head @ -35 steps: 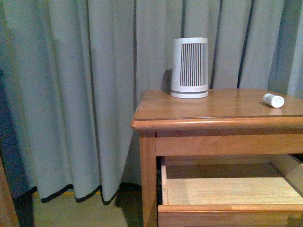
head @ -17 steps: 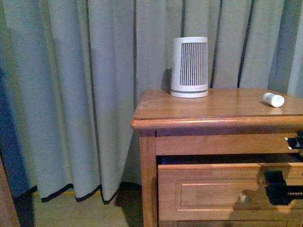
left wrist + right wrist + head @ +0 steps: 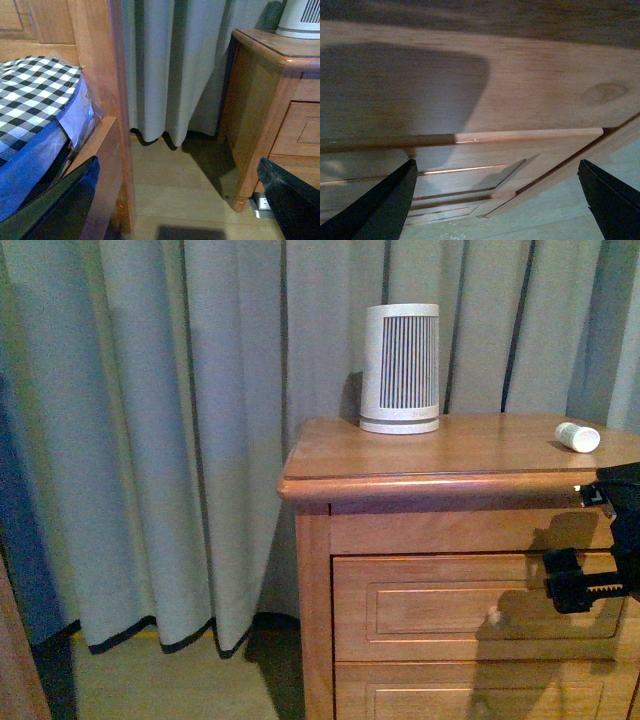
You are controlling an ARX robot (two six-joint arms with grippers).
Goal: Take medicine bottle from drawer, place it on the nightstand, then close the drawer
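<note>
Place: home bedroom
Signs: wooden nightstand (image 3: pixel 450 455), floor-length grey curtains (image 3: pixel 180 420), bed frame (image 3: pixel 100 100) with checked bedding (image 3: pixel 35 95)

Nightstand (image 3: pixel 440 485): orange-brown glossy wood, rounded-edge top, stands on pale wood floor (image 3: pixel 160 685) in front of grey curtain. Two things rest on its top. Slatted white cone (image 3: pixel 400 368) upright at far edge, left of middle of the visible top. Medicine bottle (image 3: pixel 578 437) lying on its side toward the right, well apart from the cone. Upper drawer (image 3: pixel 470 608) front sits flush with the cabinet face.
</note>
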